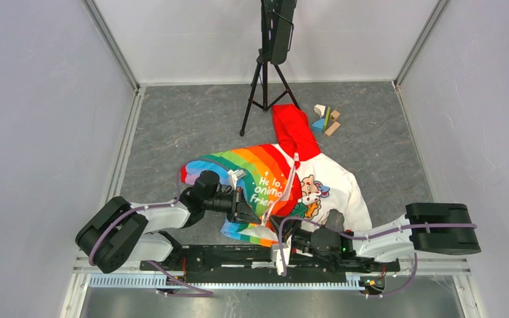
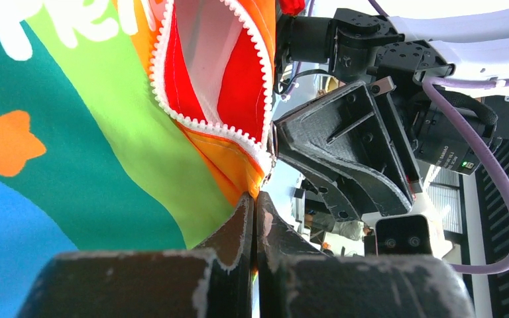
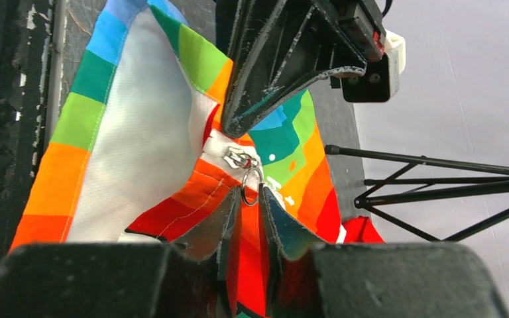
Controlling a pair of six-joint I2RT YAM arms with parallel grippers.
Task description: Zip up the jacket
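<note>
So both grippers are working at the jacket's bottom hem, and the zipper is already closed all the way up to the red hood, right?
Not closed. The left wrist view shows the zipper teeth still spread apart, the lining visible between them. The left gripper and right gripper are indeed at the jacket hem.

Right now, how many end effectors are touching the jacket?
2: left end effector pinches the jacket hem by the zipper bottom; right end effector has its slightly open fingers around the zipper pull's ring.

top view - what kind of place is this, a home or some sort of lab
Most likely a lab or robot test cell, not a home: plain white walls enclose a grey tabletop, a tripod stands at the back, and two arms work a jacket above a mounting rail.
</note>
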